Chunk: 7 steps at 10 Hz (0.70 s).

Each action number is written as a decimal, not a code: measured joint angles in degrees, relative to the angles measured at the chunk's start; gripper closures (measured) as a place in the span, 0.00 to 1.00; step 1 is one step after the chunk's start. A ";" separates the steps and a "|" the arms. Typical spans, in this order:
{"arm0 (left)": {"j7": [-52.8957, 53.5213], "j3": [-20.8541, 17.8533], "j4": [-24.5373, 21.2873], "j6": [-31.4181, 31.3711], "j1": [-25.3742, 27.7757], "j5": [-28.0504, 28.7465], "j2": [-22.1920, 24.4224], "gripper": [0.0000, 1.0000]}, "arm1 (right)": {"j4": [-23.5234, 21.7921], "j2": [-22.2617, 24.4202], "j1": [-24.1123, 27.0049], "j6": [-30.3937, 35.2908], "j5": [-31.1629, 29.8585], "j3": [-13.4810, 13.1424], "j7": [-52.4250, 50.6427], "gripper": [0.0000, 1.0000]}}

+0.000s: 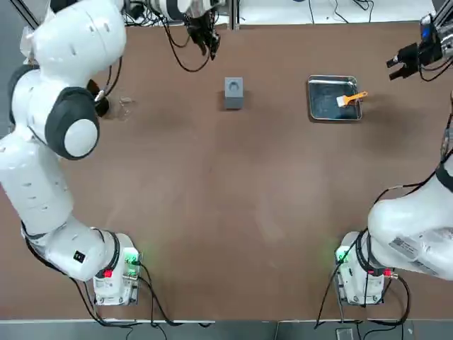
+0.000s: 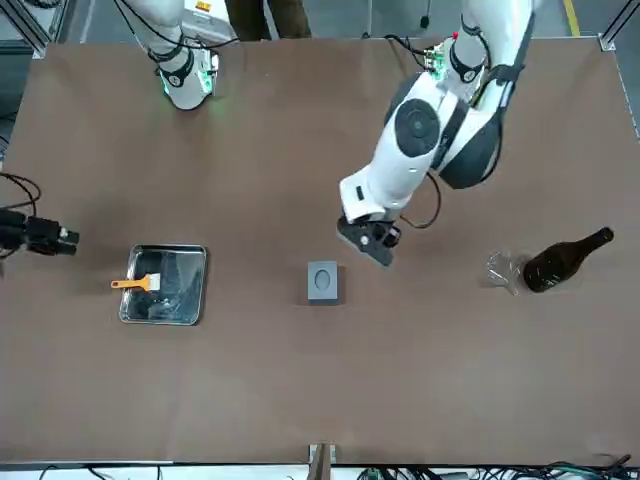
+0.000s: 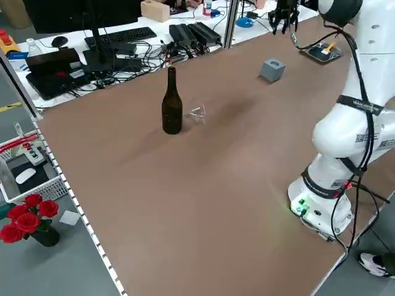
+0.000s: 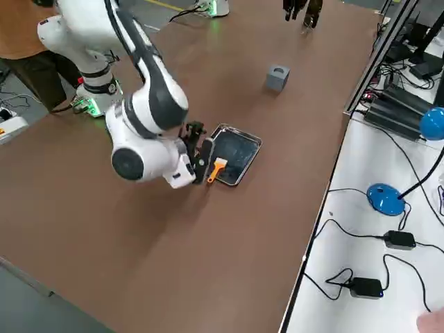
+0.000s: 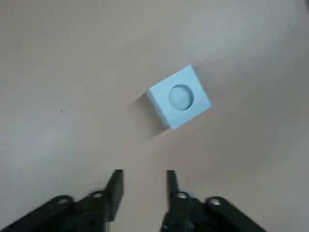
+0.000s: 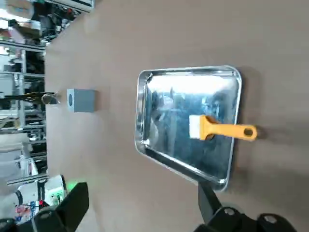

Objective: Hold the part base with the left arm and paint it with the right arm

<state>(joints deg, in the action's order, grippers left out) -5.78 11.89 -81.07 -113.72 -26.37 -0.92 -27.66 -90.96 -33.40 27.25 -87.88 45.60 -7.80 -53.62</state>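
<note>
The part base [image 1: 233, 92] is a small grey block with a round hole on top, standing alone on the brown table toward the far middle. My left gripper [image 1: 205, 39] hovers above the table beyond it and to its left, apart from it. In the left wrist view the left gripper [image 5: 144, 183] has a narrow gap between its fingers, nothing in it, and the part base [image 5: 178, 96] lies ahead. My right gripper [image 1: 414, 60] hangs wide open to the right of the metal tray [image 1: 325, 106]. An orange-handled brush [image 1: 352, 98] rests across the tray's right edge.
A dark glass bottle [image 2: 565, 260] stands and a clear glass [image 2: 505, 270] lies on the table on my left side. Cables, a keyboard and electronics crowd a white bench beyond the far edge [image 3: 123, 43]. Red flowers [image 3: 28, 219] stand off the table.
</note>
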 joint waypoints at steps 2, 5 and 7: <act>-0.21 0.01 0.01 -5.50 -1.35 -0.04 -4.21 0.78 | 2.65 -5.68 0.62 0.37 2.48 -0.05 -3.24 0.00; -0.10 0.02 0.18 -10.14 -2.53 -0.04 -9.18 0.99 | 10.33 -14.92 1.77 3.11 6.05 -0.07 -3.80 0.00; 1.79 -0.02 0.25 -12.56 -2.50 -0.04 -11.28 0.99 | 13.77 -20.63 1.86 3.36 8.75 -0.07 -2.24 0.00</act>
<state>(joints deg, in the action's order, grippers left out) -3.99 11.87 -80.82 -126.28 -28.87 -0.96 -38.94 -77.20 -54.03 29.11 -84.53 54.35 -7.87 -55.86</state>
